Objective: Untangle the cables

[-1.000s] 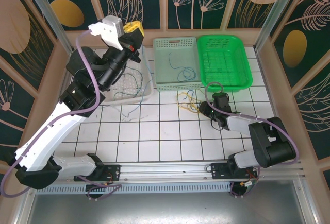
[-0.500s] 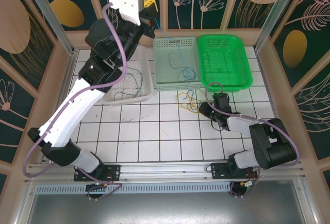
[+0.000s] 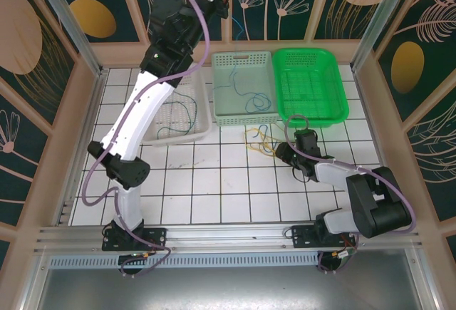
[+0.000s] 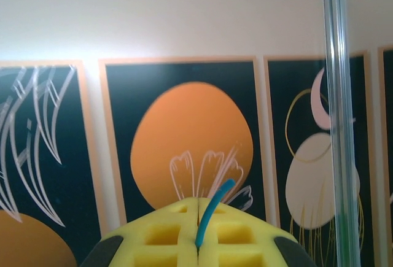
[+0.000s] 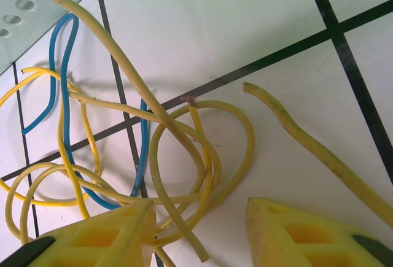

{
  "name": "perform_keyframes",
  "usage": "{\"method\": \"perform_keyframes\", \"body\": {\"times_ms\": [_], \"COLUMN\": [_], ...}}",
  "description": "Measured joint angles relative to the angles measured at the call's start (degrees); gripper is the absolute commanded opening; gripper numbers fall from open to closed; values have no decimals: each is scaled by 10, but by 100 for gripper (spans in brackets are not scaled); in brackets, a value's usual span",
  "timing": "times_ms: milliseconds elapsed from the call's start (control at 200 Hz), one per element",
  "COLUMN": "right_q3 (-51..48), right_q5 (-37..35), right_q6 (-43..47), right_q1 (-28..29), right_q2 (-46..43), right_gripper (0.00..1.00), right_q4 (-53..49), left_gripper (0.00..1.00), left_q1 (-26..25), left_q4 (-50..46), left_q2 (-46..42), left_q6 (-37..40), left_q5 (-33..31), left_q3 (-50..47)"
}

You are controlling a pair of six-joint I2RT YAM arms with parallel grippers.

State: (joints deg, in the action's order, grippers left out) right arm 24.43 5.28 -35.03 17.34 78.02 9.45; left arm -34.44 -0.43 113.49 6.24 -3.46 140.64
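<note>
1. Cables (image 3: 258, 139): the main knot, yellow with some blue, lies on the desk (image 3: 214, 189) just in front of the pale basket (image 3: 242, 58). More loose strands lie in that basket and in the white basket (image 3: 178, 137) to its left.
2. Left jaws are pressed together on the end of a blue cable (image 4: 209, 215); its stub pokes up between the yellow pads (image 4: 184, 207).
3. Left arm stands high over the back of the desk, probably so the pinched strand hangs free and slides out of the rest. Its lower end is too thin to follow in the top view.
4. Right jaws are spread and low over the desk, one pad on each side of the near edge of the yellow knot (image 5: 178, 156), gripping nothing. Loops run under the left pad; can't tell if they touch.
5. Likely reason: placed to pin or pick the knot.
6. Blue strand (image 5: 61, 95) threads through the yellow loops, so the knot is not sorted. One yellow piece (image 5: 307, 138) lies apart to the right.
7. Green basket (image 3: 311, 55) sits beside the pale one, probably a drop spot for freed cables.
</note>
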Motion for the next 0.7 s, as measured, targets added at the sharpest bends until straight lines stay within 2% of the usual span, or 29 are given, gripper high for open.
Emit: {"method": "perform_keyframes", "body": {"times_ms": [350, 701], "right_q3": [9, 14], "right_q5": [-1, -2], "right_q6": [4, 6], "right_q1": [0, 0], "right_q2": [-1, -2], "right_gripper": [44, 44], "right_q4": [-22, -34], "left_gripper": [0, 0], "left_q1": [44, 54], "left_q4": [15, 16], "left_q2": [102, 120], "left_q6": [-30, -48], "left_q5": [56, 61], "left_q3": [-52, -60]}}
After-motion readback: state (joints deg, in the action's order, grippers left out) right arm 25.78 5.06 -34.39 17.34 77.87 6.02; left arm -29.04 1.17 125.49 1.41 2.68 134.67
